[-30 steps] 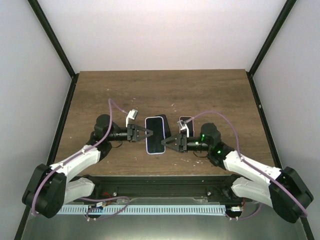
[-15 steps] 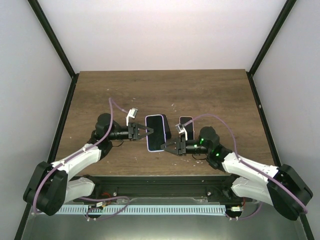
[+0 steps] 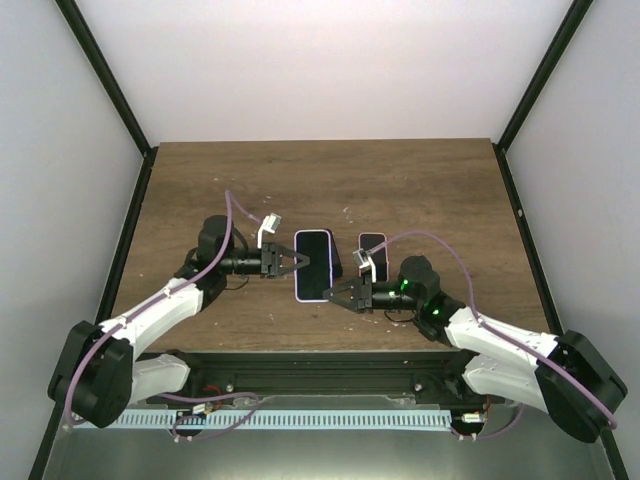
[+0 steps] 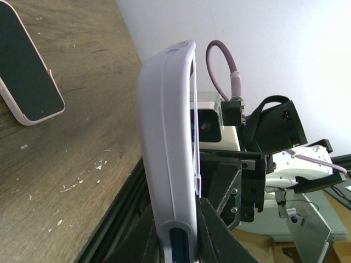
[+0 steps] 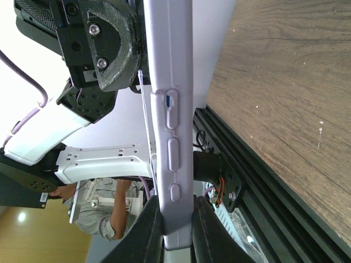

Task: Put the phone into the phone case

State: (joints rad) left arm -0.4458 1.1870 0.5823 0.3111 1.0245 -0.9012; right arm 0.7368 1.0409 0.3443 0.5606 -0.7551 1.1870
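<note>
No room is left between my fingertips. The lavender soft plastic phone case (image 3: 313, 265) fills the gap in both my left gripper (image 3: 300, 262) and my right gripper (image 3: 328, 296), and just past its edge the opposite gripper blocks the way. Back along my right wrist, on the side away from my bases, a dark flat phone with a pink rim (image 3: 372, 245) lies on the brown wooden table (image 3: 430, 180). Beyond the case and the phone, bare board runs open to the white walls (image 3: 300, 70). A black rail (image 3: 320, 365) bounds the near side.
</note>
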